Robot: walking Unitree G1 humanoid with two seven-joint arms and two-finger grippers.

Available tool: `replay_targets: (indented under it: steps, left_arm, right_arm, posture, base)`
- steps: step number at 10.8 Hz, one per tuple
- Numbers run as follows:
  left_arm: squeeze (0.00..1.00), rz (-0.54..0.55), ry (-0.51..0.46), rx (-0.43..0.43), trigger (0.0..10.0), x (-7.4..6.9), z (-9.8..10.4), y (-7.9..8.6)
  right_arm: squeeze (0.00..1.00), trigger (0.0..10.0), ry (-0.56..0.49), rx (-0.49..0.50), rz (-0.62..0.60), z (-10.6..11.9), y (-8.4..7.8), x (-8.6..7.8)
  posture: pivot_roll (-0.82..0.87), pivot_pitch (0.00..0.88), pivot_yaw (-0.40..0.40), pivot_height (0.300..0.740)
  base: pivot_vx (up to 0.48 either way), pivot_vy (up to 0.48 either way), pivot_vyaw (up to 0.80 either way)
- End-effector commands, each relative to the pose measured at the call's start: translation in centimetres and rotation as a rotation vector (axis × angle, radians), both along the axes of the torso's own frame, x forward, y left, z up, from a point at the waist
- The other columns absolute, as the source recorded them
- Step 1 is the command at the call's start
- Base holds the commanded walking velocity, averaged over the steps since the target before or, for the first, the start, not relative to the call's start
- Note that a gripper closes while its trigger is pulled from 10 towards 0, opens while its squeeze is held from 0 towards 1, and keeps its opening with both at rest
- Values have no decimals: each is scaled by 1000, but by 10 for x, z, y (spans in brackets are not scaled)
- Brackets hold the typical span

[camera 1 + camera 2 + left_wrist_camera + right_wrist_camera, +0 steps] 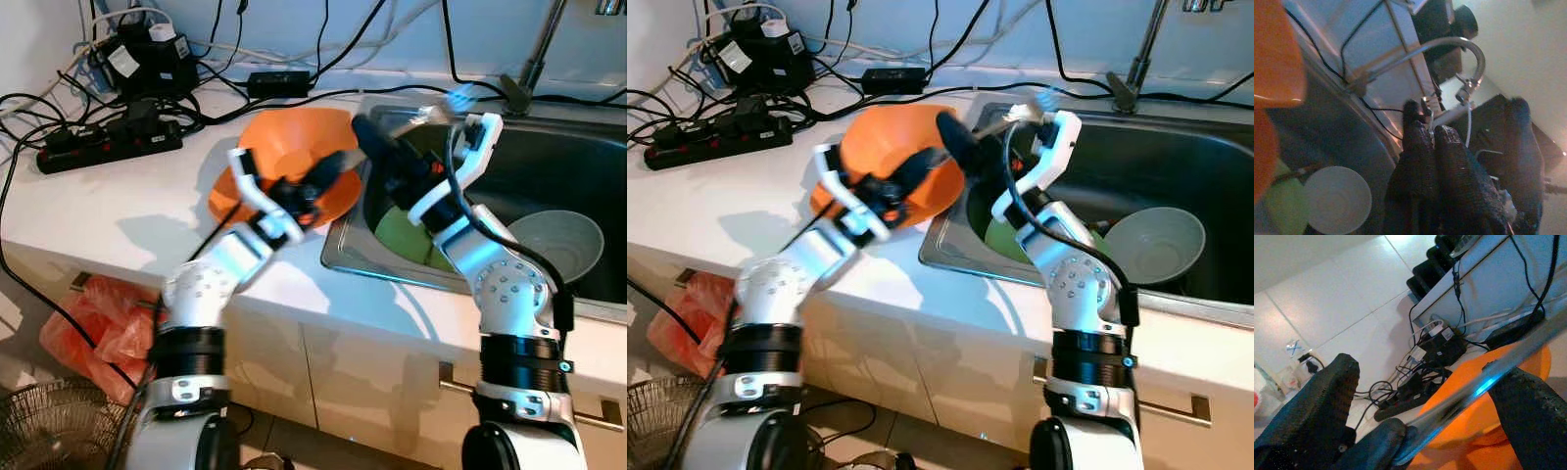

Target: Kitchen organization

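Orange bowls [294, 137], apparently stacked, sit on the white counter right beside the sink [343, 250]. My left gripper [328, 174] lies across their near rim. In the left wrist view its fingers [1422, 161] are pressed together, with the orange off to one side. My right gripper [387, 152] hovers over the sink's left corner, close to the left gripper's tip. My left gripper carries a shiny metal utensil [453, 99] that runs slantwise between the right gripper's fingers [1484, 382]. A green plate [397, 235] and a pale grey bowl [554, 245] lie in the sink.
The tap [534, 59] stands behind the sink. Power strips [108, 147], adapters and tangled black cables crowd the counter's back left. On the floor at the left are an orange plastic bag [98, 313] and a wire fan guard [49, 431]. Cabinet fronts run below the counter edge.
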State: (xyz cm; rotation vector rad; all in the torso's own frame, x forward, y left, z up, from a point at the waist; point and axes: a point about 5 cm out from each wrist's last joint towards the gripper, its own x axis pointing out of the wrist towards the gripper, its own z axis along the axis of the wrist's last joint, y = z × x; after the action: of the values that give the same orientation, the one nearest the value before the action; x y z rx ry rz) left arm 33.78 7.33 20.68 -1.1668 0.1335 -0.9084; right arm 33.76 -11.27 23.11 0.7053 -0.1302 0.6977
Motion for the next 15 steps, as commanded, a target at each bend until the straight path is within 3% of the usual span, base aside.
replay_targets:
  steps: [1, 2, 4, 15]
  left_arm:
    - [0, -18, -26, -5, 0, 1, 7, -5]
    - [0, -28, -29, -15, 0, 0, 8, -8]
    - [0, -43, -19, -21, 0, -3, 6, -11]
    - [0, -42, -9, -16, 0, -2, 5, -7]
  right_arm:
    - [0, 10000, 1, 34, -9, 5, 1, 2]
    - [0, 10000, 3, 47, -22, 6, -1, 4]
    - [0, 0, 5, 90, -49, 10, -3, 7]
    - [0, 0, 33, 137, -139, 9, -18, 17]
  posture:
    - [93, 48, 114, 740]
    - [93, 48, 114, 740]
    - [92, 51, 121, 740]
    - [93, 47, 124, 740]
  base:
    - [0, 0, 0]
    - [0, 0, 0]
    - [0, 0, 0]
    - [0, 0, 0]
